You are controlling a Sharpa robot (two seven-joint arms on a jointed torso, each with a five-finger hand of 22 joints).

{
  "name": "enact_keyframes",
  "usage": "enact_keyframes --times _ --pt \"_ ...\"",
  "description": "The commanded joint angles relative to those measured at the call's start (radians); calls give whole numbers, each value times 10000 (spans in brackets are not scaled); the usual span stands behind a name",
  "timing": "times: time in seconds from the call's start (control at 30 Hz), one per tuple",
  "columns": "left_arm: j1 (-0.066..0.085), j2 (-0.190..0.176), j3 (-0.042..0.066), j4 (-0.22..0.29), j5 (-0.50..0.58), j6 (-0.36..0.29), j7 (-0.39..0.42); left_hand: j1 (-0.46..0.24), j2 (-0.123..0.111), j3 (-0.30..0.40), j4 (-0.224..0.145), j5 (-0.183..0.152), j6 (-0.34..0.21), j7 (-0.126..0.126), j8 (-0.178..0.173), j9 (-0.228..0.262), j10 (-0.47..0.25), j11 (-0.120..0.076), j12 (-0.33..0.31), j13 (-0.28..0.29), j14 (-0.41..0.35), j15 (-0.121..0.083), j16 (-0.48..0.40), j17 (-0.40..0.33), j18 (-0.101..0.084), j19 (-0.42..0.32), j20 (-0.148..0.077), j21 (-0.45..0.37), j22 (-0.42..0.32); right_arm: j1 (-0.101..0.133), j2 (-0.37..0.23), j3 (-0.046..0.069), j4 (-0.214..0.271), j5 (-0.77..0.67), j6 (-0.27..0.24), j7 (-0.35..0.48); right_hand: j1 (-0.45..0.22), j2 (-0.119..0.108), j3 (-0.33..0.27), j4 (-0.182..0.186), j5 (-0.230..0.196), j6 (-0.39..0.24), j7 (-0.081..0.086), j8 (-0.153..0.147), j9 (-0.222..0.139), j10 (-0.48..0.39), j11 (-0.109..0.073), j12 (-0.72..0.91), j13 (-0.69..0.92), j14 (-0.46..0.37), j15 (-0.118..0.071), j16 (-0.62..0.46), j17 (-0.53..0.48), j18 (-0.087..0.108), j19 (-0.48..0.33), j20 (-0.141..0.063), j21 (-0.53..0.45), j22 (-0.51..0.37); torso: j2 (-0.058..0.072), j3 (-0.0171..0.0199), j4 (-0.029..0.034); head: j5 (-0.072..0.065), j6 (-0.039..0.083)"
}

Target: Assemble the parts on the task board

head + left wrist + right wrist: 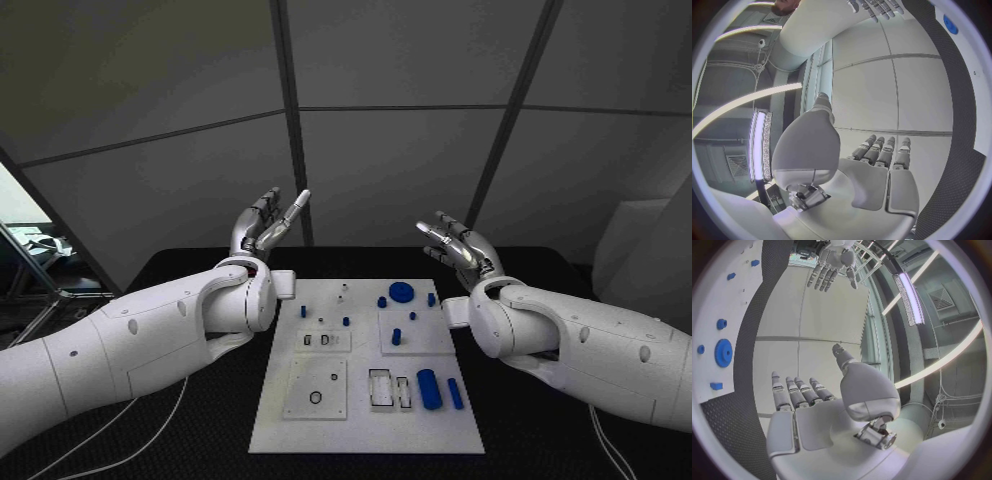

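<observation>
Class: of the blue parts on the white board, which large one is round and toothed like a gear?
The blue gear at the task board's far end, nearest the right hand; the other blue parts are a smaller gear, pegs, cylinders and small blocks.

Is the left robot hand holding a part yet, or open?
Open. The left robot hand is raised above the table, fingers apart, holding nothing; the blue parts lie on the task board.

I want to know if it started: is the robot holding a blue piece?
No, the left hand and right hand are raised, open and empty; the blue parts lie on the task board.
</observation>
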Motion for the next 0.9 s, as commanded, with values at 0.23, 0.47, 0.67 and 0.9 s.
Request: enact_keyframes --times 0.23,0.47,0.67,0.9 --pt "19 14 14 -21 12 545 492 739 702 590 129 -89 991 1140 233 131 1385 855 270 154 1152 503 258 143 -243 484 249 288 152 63 115 120 -340 -1539 2036 -921 2422 43 -79 -957 78 4616 1443 955 496 6168 -12 1144 457 6208 -131 1046 426 912 3910 91 1428 535 3 -1 -1 1 0" --pt "17 -340 11 -8 -33 1468 122 1532 1367 1103 -74 -190 3790 1358 817 404 5609 1017 1046 462 6125 462 1515 618 -275 5165 209 2592 1293 303 -71 124 -910 -5336 1377 -764 2865 -62 -46 -1097 29 7103 1019 1293 532 7775 -483 1239 360 7895 -641 1221 394 1151 5141 -144 1948 591 284 -38 -10 -160 92" --pt "16 -748 10 339 -298 1698 -106 1957 1669 1068 -532 -208 6755 1002 1443 585 8009 491 1573 500 8354 -165 2025 952 14 7084 -125 3582 1626 501 -68 125 -1132 -6777 1373 -943 2854 -122 260 -1193 166 7923 802 1212 468 8816 -787 1012 360 9058 -1015 1275 465 1155 6023 -551 2342 652 466 -33 12 -166 117" --pt "13 -1300 10 984 -546 1814 -306 2221 1796 998 -990 -201 7417 805 1352 455 8950 242 1492 492 9230 -437 1905 1284 -1 7745 -386 3881 1701 809 -59 127 -1199 -8635 2000 -1625 2720 -349 570 -1215 227 8542 582 1109 480 9724 -1072 788 384 10281 -1430 1474 738 1132 6893 -971 2942 872 814 -47 95 -167 200"
